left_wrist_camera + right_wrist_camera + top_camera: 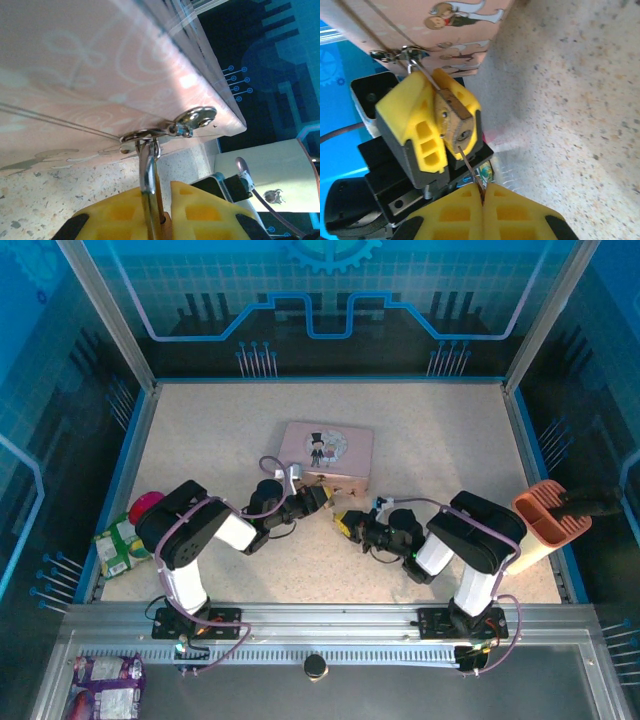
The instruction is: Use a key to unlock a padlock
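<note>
Centre of overhead view, just below pink tin [328, 452]: left gripper [156, 205] clamped on padlock [454, 116], shackle [148, 175] hooked through tin's hasp [195, 117]. Lower centre of right wrist view: right gripper [482, 192] pinched tight on key [468, 164], tip at padlock's keyhole end.

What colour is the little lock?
The padlock is brassy gold, clearest in the right wrist view.

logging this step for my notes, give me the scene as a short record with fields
left claw: shut on the padlock
right claw: shut on the key
key: tip at the padlock's keyhole, depth unclear
shackle: hooked through the hasp of the pink tin
pink tin: lying on the table, ahead of both arms
</note>
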You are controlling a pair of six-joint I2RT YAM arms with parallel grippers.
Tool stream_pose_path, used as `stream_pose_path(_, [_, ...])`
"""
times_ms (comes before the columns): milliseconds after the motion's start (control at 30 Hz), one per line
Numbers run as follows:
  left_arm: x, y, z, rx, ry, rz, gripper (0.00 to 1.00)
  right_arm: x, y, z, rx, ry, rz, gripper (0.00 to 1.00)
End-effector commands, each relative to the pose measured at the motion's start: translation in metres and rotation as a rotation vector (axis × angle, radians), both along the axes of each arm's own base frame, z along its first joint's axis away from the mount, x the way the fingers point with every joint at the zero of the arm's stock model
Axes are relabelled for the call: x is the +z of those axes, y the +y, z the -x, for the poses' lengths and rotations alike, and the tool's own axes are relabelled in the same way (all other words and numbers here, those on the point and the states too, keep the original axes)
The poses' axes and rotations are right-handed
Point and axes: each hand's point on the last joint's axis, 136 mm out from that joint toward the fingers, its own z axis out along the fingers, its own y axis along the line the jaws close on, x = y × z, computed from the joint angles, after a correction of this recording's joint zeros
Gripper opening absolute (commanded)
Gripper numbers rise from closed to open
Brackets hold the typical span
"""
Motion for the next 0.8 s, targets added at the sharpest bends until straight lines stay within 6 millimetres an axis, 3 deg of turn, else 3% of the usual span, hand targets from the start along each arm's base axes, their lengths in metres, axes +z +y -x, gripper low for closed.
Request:
stream_pose_path(0, [0.036, -0.010, 0.004, -0.063, -0.068, 0.128, 0.00, 0.011, -0.001, -0.006, -0.004, -0.049, -0.011, 0.00])
stream_pose_path(233, [0.047, -0.009, 0.008, -0.067, -0.057, 0.184, 0.00, 0.013, 0.001, -0.007, 0.000, -0.057, -0.013, 0.00])
stream_pose_path(767, [0.050, -0.009, 0.009, -0.066, -0.037, 0.226, 0.00, 0.015, 0.005, -0.008, 0.015, -0.072, -0.013, 0.00])
